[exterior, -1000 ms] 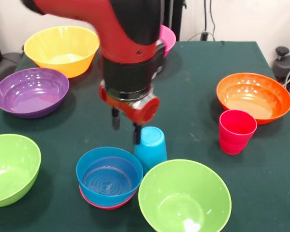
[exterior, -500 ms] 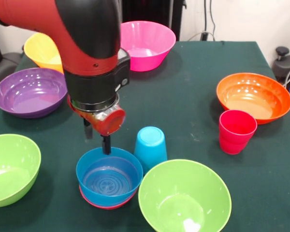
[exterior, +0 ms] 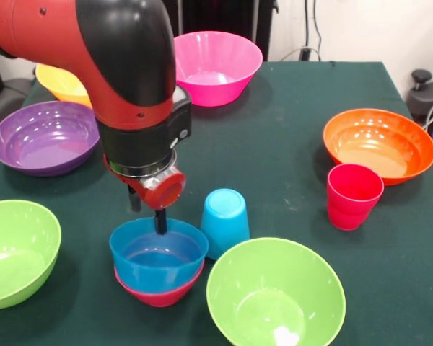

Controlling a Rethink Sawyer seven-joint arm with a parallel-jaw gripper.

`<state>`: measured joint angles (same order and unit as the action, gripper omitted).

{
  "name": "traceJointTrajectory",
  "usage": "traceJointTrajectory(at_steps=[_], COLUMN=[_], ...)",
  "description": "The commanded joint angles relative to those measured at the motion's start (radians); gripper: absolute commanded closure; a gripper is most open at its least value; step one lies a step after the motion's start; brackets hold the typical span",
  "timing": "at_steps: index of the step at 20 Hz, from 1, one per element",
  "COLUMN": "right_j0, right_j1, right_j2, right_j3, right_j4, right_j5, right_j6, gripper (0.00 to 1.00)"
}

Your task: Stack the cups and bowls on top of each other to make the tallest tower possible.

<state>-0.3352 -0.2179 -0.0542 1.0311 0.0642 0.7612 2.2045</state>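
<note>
Moved since before: blue bowl (exterior: 157, 256) and red bowl (exterior: 159, 293), gripper (exterior: 148, 210) open at the blue bowl's rim.

Single front view — elevated, close, angled down across green table (exterior: 289, 166) toward arm (exterior: 123, 86).

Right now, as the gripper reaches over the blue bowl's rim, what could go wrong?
1. The gripper is open with a finger reaching into the blue bowl, so the bowl may tilt or slip.
2. The red bowl nested underneath may shift.
3. The upside-down light blue cup stands close and could get knocked.
</note>
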Motion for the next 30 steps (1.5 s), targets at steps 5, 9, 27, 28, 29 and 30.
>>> traceJointTrajectory(at_steps=[5,9,27,28,29,30], right_j0=[-0.009,-0.022,-0.068,-0.067,-0.066,-0.07], right_j1=[0.062,0.069,0.035,0.036,0.036,0.045], right_j2=[0.095,0.106,0.2,0.199,0.199,0.201], right_j3=[0.055,0.058,0.029,0.026,0.022,0.001], right_j4=[-0.128,-0.145,-0.147,-0.147,-0.146,-0.144], right_j5=[-0.086,-0.108,-0.091,-0.086,-0.08,-0.069], right_j6=[-0.174,-0.177,-0.177,-0.177,-0.175,-0.179], gripper=[0.0,0.0,1.0,1.0,1.0,1.0])
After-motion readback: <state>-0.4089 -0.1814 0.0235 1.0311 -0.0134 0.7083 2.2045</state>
